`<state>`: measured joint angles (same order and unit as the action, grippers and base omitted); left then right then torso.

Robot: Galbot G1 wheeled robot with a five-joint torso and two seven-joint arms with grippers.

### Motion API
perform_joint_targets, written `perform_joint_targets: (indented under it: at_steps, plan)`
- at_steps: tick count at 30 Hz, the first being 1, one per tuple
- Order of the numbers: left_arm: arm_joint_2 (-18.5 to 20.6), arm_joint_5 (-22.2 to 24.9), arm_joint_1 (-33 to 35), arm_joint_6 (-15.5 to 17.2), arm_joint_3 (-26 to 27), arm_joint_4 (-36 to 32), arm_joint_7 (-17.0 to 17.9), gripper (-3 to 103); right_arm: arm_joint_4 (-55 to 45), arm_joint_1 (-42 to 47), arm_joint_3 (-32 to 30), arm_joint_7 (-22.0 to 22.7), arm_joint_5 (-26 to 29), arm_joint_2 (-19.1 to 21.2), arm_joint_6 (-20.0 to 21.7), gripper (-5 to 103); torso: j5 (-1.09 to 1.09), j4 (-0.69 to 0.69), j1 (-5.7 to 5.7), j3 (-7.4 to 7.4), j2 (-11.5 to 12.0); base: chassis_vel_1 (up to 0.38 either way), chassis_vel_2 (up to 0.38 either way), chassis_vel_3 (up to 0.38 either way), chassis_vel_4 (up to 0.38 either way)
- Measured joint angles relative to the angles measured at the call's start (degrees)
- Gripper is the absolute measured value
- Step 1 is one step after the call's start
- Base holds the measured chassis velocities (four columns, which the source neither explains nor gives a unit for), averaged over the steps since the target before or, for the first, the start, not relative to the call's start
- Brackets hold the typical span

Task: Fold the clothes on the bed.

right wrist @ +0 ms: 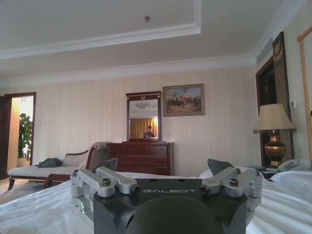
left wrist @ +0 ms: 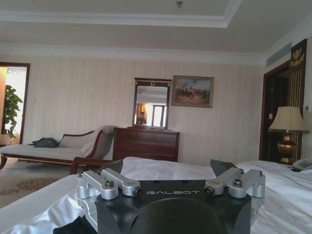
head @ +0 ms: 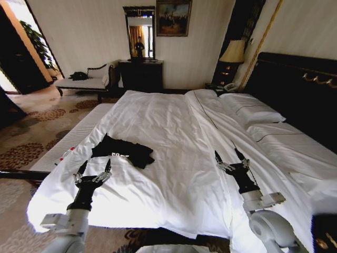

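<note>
The clothes, a crumpled black T-shirt with a bit of white lettering, lie on the white duvet of the bed near its left front part. My left gripper hovers open just in front of the shirt, fingers spread and pointing toward it. A dark corner of the clothes peeks beside the left gripper in the left wrist view. My right gripper is open above bare duvet on the right half of the bed, well apart from the shirt. The right wrist view has the right gripper open over the bed.
White pillows lie against the dark headboard at the right. A cushioned bench, a dark dresser with mirror, and a bedside lamp stand along the far wall. Patterned carpet lies left of the bed.
</note>
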<state>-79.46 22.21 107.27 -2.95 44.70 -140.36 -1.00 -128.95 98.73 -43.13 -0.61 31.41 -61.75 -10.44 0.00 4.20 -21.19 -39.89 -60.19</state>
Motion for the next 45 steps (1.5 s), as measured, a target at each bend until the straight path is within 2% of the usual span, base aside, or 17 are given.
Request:
perform_joint_targets:
  at_steps: [4,10,24,45]
  plan:
    - [0.0,0.8,0.3,-0.2,0.4,-0.2,0.4,100,0.1,0.0,0.0,-0.2,-0.6,-1.4,-0.2,100,-0.01,0.00,0.00,0.00,0.0,0.000,0.000,0.000,0.000]
    - [-0.5,-0.8,1.1,-0.9,-0.1,-0.6,0.0,100,0.5,-0.2,0.1,-0.9,-1.1,-4.3,-0.7,100,0.00,0.00,0.00,0.00,0.0,0.000,0.000,0.000,0.000]
    - [-2.2,-2.0,1.0,-1.8,-0.8,0.6,0.0,100,1.9,-0.8,1.0,-1.2,-1.7,-5.5,-1.2,100,0.00,-0.01,0.00,0.00,0.0,0.000,0.000,0.000,0.000]
    - [-0.6,-0.9,0.9,-2.0,0.1,0.9,-0.1,100,3.2,-1.4,1.7,-1.8,-2.5,-8.6,-1.7,100,0.00,0.00,0.00,0.00,0.0,0.000,0.000,0.000,0.000]
